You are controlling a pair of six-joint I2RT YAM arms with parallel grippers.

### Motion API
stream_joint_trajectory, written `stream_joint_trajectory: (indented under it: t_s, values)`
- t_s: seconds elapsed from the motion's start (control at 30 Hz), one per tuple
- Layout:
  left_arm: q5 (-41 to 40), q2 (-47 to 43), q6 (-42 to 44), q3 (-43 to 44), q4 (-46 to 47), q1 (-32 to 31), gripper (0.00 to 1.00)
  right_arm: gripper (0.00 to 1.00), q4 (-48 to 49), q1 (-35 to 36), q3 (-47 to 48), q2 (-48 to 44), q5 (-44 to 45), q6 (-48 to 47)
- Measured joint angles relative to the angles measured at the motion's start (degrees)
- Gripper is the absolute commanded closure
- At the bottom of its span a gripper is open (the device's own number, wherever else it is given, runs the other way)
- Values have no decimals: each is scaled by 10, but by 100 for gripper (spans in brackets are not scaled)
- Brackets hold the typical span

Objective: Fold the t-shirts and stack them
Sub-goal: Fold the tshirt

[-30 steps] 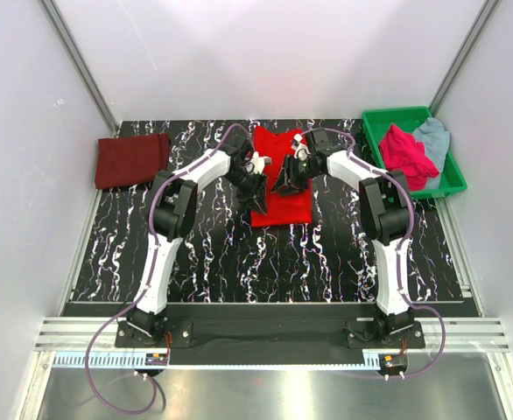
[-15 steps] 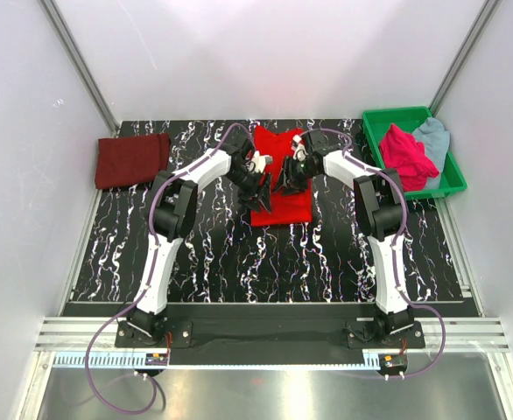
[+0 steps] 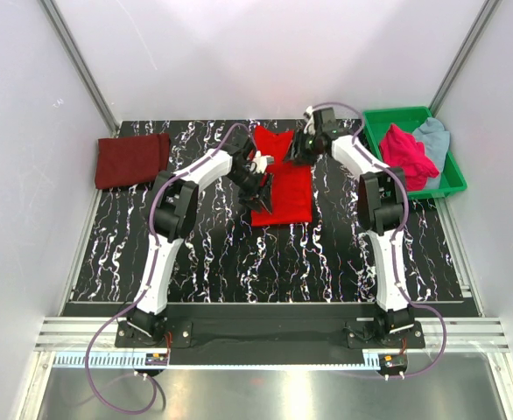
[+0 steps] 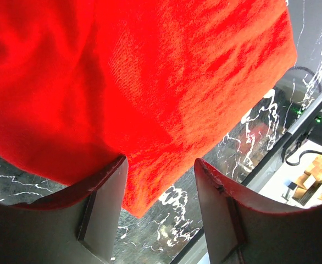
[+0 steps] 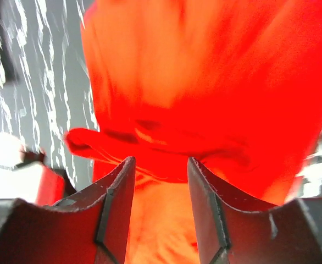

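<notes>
Red shirt (image 3: 284, 188) lies mid-table. I see left gripper (image 3: 262, 196) over its left edge, fingers apart, holding nothing. Right gripper (image 3: 298, 155) at its far right corner, likewise parted, empty. Maroon shirt (image 3: 132, 159) far left; pink shirt (image 3: 407, 153), grey-blue shirt (image 3: 433, 136) in green tray (image 3: 397, 115).

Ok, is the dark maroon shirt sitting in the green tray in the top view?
No, the maroon shirt lies at the far left, while the green tray sits at the far right.
</notes>
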Motion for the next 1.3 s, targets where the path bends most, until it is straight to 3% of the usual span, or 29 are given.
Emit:
stream_joint_trajectory:
  t_s: [0.2,0.3,0.47,0.67,0.8,1.3]
  values:
    - [-14,-5,10,0,-2,-5,39,49,15,-26,50,-1,17,-10]
    - [-38,-13,19,3,-8,-7,16,48,13,-29,42,-10,21,-12]
    - [-81,-55,29,7,-17,-2,13,46,-1,-33,-45,-69,10,-10]
    - [-84,-137,30,-42,-16,45,12,44,-18,-63,-224,-181,-37,15]
    - [-83,-141,27,-75,-16,59,13,43,-21,-84,-322,-216,-60,37]
    - [-38,-90,-7,-114,-15,46,18,43,1,-82,-425,-220,-114,79]
